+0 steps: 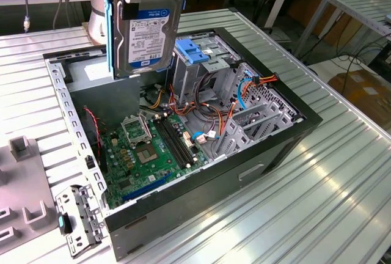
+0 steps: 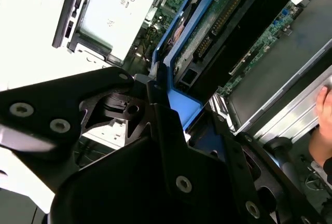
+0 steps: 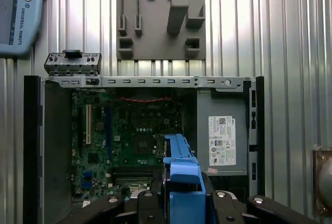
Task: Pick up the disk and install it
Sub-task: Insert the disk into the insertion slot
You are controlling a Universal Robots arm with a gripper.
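The jaws are clamped on the upper end of the disk, which hangs upright in the air with its label facing the exterior view and blue rails along its edges. It is above the open computer case, near the grey power supply and just beside the drive cage with its blue latch. The green motherboard lies lower in the case. The case rests on the ribbed metal desk.
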